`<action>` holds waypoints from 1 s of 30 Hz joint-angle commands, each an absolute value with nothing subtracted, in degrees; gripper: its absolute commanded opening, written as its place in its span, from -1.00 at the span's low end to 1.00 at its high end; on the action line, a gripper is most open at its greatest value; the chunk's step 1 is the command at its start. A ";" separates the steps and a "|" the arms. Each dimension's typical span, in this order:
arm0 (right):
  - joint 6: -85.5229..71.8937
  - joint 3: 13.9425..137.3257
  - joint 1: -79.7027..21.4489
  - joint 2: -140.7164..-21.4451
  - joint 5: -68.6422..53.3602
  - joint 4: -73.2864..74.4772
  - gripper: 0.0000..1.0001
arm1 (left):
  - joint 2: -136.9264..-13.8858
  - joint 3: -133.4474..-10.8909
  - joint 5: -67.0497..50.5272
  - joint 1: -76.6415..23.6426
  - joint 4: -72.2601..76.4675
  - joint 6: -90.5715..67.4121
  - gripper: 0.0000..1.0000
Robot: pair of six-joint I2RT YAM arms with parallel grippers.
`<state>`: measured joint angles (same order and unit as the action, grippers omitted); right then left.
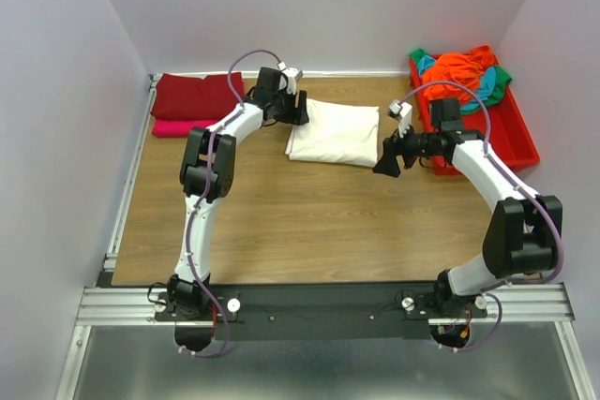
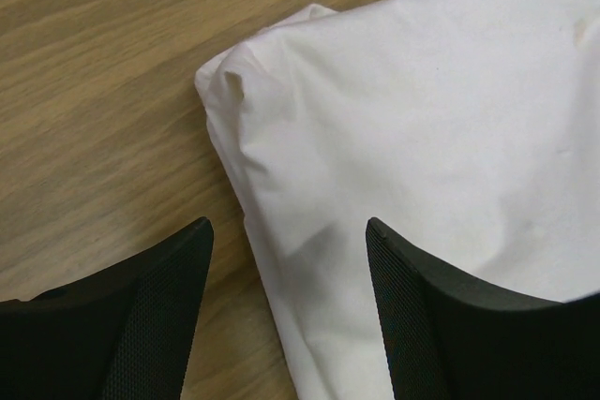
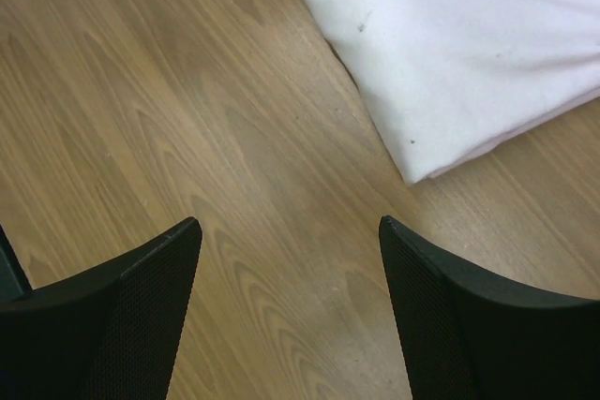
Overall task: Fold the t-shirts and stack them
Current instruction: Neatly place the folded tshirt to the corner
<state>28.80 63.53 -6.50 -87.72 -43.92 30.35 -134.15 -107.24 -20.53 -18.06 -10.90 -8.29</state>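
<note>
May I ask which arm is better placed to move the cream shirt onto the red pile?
Left, probably: the left tool is open over the cream shirt, straddling its edge, nearer the red pile; the right tool is open over bare wood beside it.

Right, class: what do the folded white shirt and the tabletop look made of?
White shirt: soft matte cloth, probably cotton; it creases and bulges at the folds. Tabletop: wood or wood-look laminate; visible grain lines, slight sheen.
</note>
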 commanded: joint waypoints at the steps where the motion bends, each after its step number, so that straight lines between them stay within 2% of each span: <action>1: 30.23 62.49 -3.78 -84.64 -49.65 30.85 0.66 | -137.90 -109.25 -24.69 -18.11 -15.38 -10.72 0.47; 6: 30.76 61.61 -1.50 -84.11 -52.47 30.85 0.66 | -138.51 -110.74 -24.61 -18.63 -17.31 -11.77 0.43; 14: 30.59 61.35 0.00 -83.58 -55.02 30.94 0.66 | -138.17 -110.04 -32.51 -19.25 -21.00 -10.90 0.04; 19: 30.67 61.17 1.76 -83.76 -55.37 31.03 0.66 | -138.69 -109.86 -37.43 -20.04 -23.11 -9.93 -0.04; 21: 30.76 61.17 2.02 -83.76 -55.28 31.03 0.66 | -139.04 -109.86 -38.23 -20.30 -23.12 -10.19 -0.24; 23: 30.85 61.00 2.55 -83.76 -55.37 31.03 0.66 | -139.13 -109.69 -38.84 -20.48 -22.42 -10.55 -0.55; 25: 30.76 61.00 3.25 -83.85 -55.46 31.03 0.66 | -138.17 -108.03 -39.55 -20.48 -21.10 -11.51 -0.95; 26: 30.76 60.91 3.51 -83.85 -55.81 31.03 0.66 | -137.47 -107.15 -40.07 -20.48 -18.74 -11.95 -1.00; 30: 30.41 60.82 5.01 -84.02 -56.69 31.03 0.66 | -131.23 -103.19 -42.71 -19.78 -14.24 -11.35 -1.00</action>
